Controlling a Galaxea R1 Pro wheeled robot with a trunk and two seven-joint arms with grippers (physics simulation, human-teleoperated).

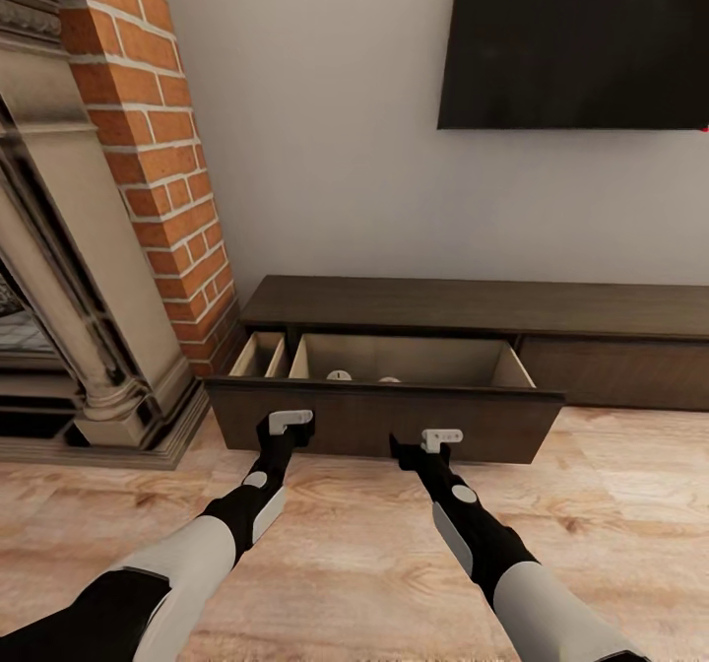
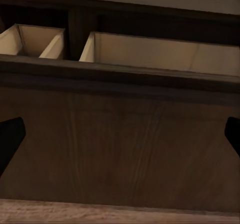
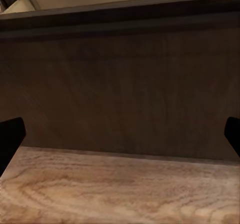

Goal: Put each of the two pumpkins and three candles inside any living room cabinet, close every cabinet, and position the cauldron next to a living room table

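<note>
A home living room — red brick fireplace surround (image 1: 162,150), black wall-mounted flat screen (image 1: 576,41), long low dark-brown wood cabinet (image 1: 473,307), pale wood-plank floor (image 1: 354,554).

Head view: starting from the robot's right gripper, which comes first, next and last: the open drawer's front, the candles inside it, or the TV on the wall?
1. Drawer front: right ahead of the right gripper.
2. Candles: tops peeking out inside the drawer, behind that front.
3. TV: high on the wall, above the cabinet.

Head view high, both wrist views close on the cabinet (image 1: 384,426) front.
</note>
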